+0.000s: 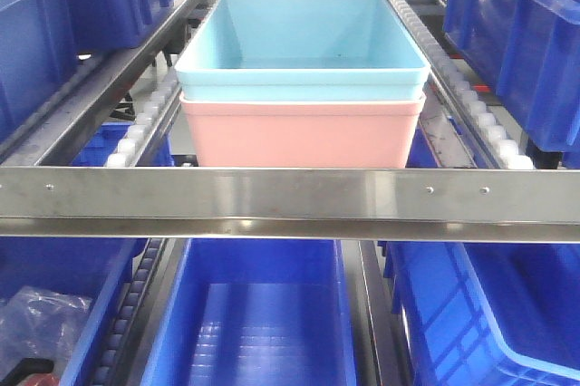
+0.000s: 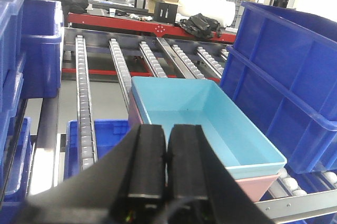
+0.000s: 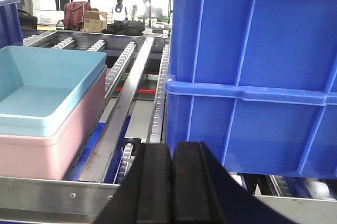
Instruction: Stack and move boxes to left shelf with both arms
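My left gripper (image 2: pixel 167 156) and right gripper (image 3: pixel 172 174) are both clenched empty; the sky-blue tub (image 1: pixel 304 42) sits nested in the pink tub (image 1: pixel 299 132) on the roller rack (image 1: pixel 290 196), where I reckon a nudge could roll them away

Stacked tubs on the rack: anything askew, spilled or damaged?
Nothing stands out. The light blue tub sits nested squarely in the pink tub on the roller rack, rims level. Blue tub looks empty. Both grippers shut, clear of the tubs.

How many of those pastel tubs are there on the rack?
2: the light blue tub sits nested in the pink tub on the roller rack. None other shows.
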